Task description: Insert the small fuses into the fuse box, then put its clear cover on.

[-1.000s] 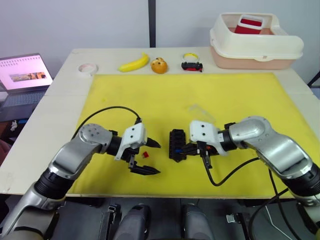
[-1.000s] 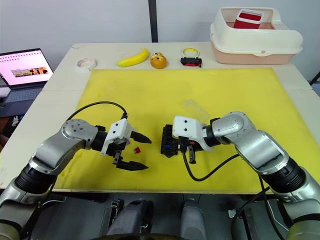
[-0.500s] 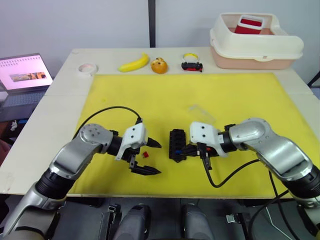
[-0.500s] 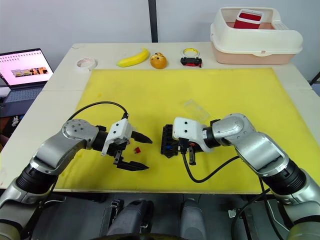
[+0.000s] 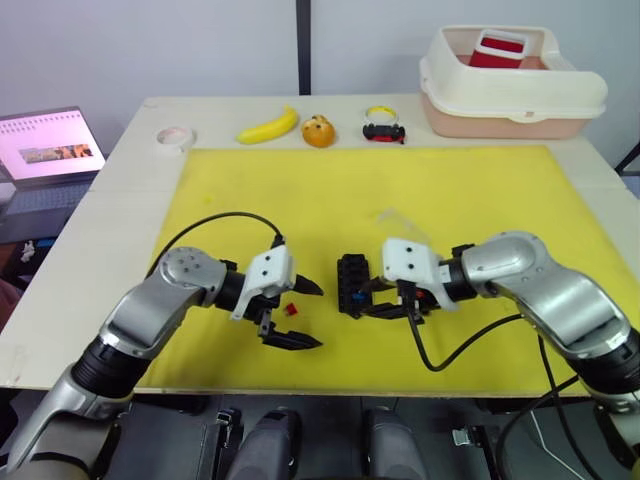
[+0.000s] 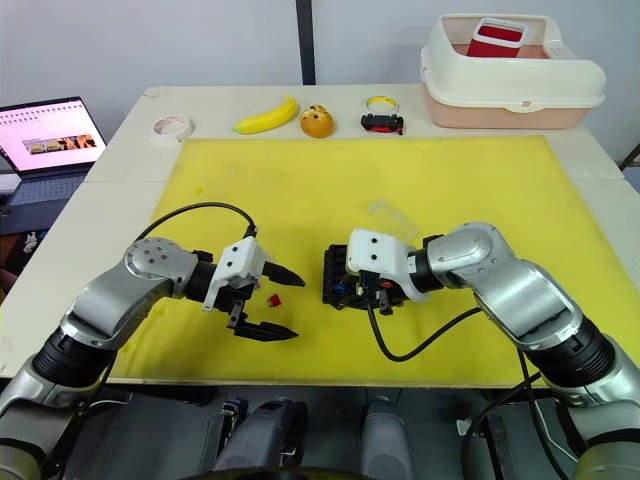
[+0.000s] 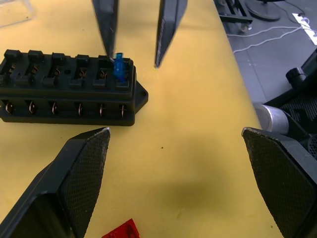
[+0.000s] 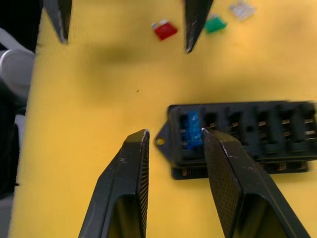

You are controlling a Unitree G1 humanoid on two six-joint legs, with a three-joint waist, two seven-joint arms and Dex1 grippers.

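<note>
A yellow mat (image 5: 450, 190) covers most of the bench (image 5: 130, 210); all task parts lie on the mat, the box and fuses in its front half. The left gripper (image 5: 298, 314) sits left of centre near that front edge, its fingers spread wide with nothing between them. The right gripper (image 8: 173, 163) sits just right of centre, its fingers (image 8: 130, 188) parted and reaching over the near end of the box; one finger stands just beside the blue fuse, and contact cannot be confirmed. The box (image 7: 69, 87), a black block with a row of slots, lies between the two grippers at the middle of the mat's front portion. The cover (image 6: 392, 220) lies flat on the mat behind the right gripper, nearer the mat's centre. The blue fuse (image 7: 119, 67) stands upright in the end slot of the box; the other slots in view are open. A red fuse (image 5: 291, 309) lies on the mat between the left gripper's fingers, apart from both. In the right wrist view, a green fuse (image 8: 215, 24) and a pale fuse (image 8: 241, 9) lie just beside each other on the mat, near the red one.
</note>
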